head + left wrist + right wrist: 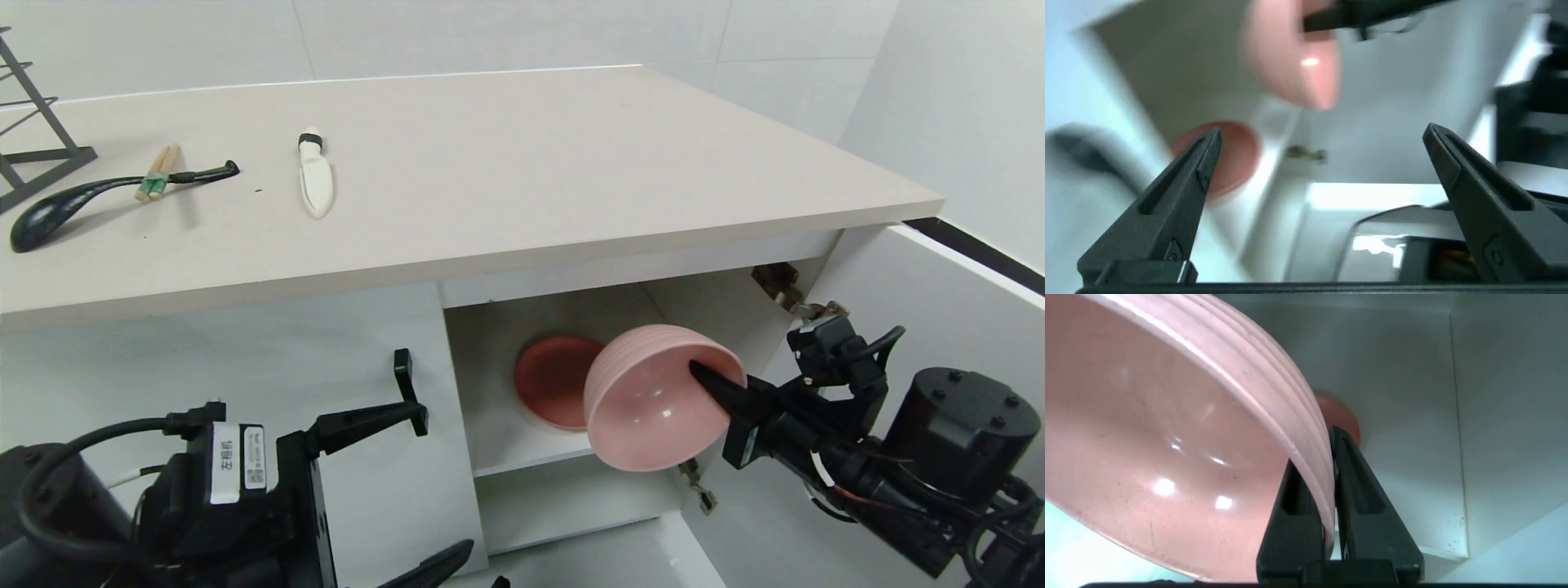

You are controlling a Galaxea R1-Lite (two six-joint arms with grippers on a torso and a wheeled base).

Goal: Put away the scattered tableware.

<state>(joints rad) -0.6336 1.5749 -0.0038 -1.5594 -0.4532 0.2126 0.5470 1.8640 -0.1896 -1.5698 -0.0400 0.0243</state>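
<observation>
Jaws spread wide and holding nothing, the left gripper is seen at 7 o'clock in the head view; at 4 o'clock the right gripper is pinched on the rim of one pink bowl, tipped on its side at the open cupboard's mouth; one red plate is seen on the shelf, at the bowl's 10 o'clock; on the countertop, at 10 o'clock, lie one black spoon, one pair of chopsticks across its handle, and one white knife at their 3 o'clock.

white stickers on left wrist housing, print unreadable
</observation>
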